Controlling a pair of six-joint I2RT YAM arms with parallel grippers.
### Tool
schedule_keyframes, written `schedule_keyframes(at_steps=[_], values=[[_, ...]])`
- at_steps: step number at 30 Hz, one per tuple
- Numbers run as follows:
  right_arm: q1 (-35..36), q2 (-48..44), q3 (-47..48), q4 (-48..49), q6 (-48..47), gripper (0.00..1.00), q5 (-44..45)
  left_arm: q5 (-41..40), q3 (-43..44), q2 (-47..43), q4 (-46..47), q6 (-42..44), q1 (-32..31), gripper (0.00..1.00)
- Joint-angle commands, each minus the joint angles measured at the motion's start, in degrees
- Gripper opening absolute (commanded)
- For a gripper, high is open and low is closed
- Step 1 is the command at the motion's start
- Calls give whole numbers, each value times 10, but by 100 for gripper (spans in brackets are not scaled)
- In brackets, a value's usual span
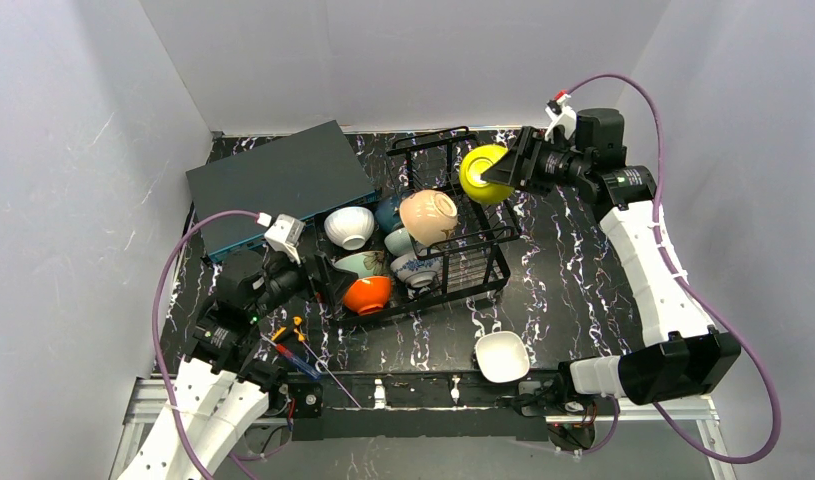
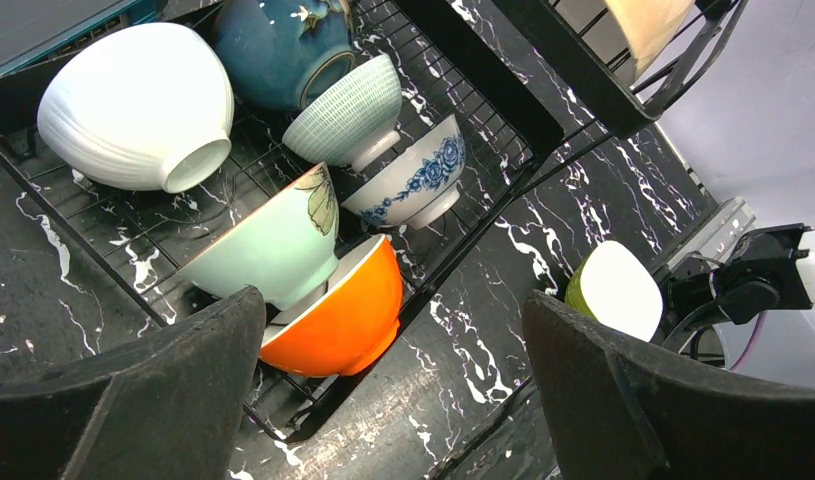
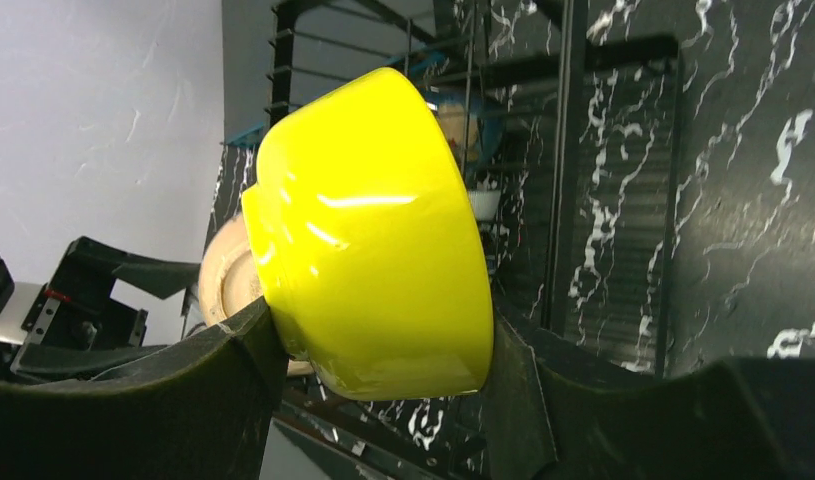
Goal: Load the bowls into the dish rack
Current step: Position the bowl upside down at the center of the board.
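My right gripper [image 1: 501,172] [image 3: 383,335] is shut on a bright yellow bowl [image 1: 482,173] [image 3: 373,230], held on its side above the back right end of the black wire dish rack [image 1: 503,268] [image 3: 568,150]. In the rack lie white [image 1: 349,226], dark blue [image 1: 388,210], pinkish beige [image 1: 429,215], mint-green [image 1: 361,264], orange [image 1: 369,294] and blue-and-white [image 1: 415,268] bowls. My left gripper [image 1: 318,280] [image 2: 395,330] stands open and holds nothing, close to the orange bowl [image 2: 343,315] at the rack's front left corner [image 2: 283,420].
A bowl that is white inside and green outside [image 1: 502,356] [image 2: 615,290] sits on the table near the front edge. A dark grey flat box [image 1: 281,182] lies at the back left. Orange-handled tools [image 1: 295,345] lie by the left arm's base. Walls close in on three sides.
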Motion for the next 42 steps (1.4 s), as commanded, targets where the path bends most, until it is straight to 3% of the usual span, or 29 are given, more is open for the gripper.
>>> schedule_keyframes(at_steps=[1, 29, 42], values=[[0, -10, 31, -58, 2, 1, -16, 3, -5, 0, 4, 9, 3, 98], [3, 8, 61, -166, -52, 1, 15, 15, -12, 10, 15, -7, 3, 98], [3, 10, 26, -190, -82, 1, 45, 22, -13, 22, 22, -19, 3, 98]])
